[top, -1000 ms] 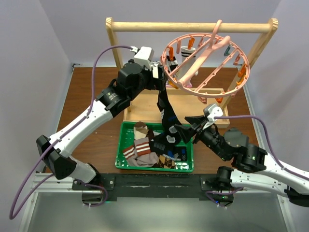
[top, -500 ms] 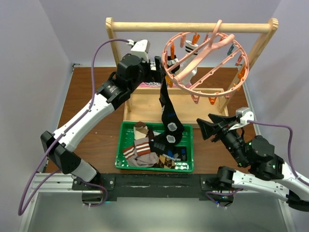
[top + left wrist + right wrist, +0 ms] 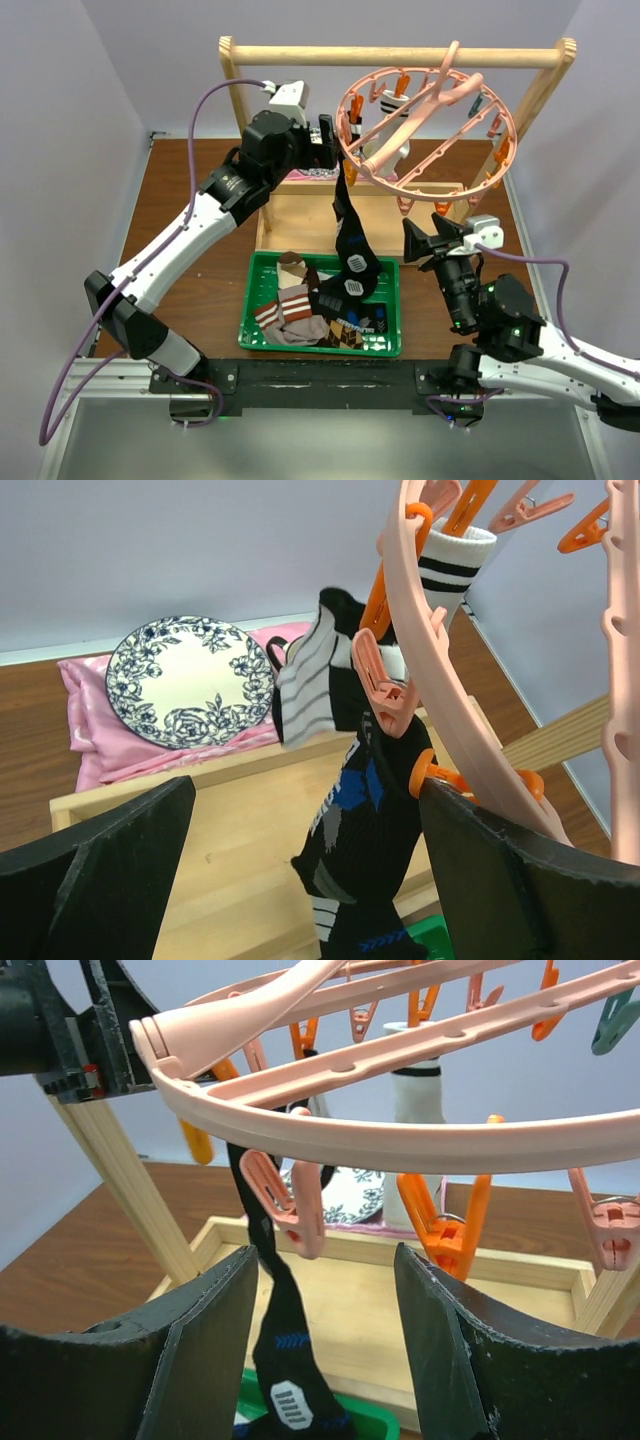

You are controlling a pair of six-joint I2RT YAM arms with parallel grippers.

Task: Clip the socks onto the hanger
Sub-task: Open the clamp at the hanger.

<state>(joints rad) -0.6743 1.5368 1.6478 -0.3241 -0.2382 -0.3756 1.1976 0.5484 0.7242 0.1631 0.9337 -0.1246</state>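
Top external view: three socks clipped on one hanger point(image 3: 425, 115)

One black sock point(image 3: 352, 255) hangs from a rim clip just in front of the left gripper point(image 3: 335, 145). Its jaws are wide apart and empty, and its arm is stretched forward. One white sock point(image 3: 450, 565) and one striped sock hang further behind. The right gripper point(image 3: 425, 235), partly open and empty, points forward under the ring.

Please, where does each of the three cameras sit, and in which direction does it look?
Top external: above and behind the arms, looking down on the brown wooden table, green plastic tray and round pink plastic hanger; left hand and right hand show.
Left wrist: beside the hanger rim, facing the long black patterned sock; own black fingers at bottom.
Right wrist: below the hanger, looking forward; own black fingers at bottom.
Shared: all views show that sock hanging from the hanger.
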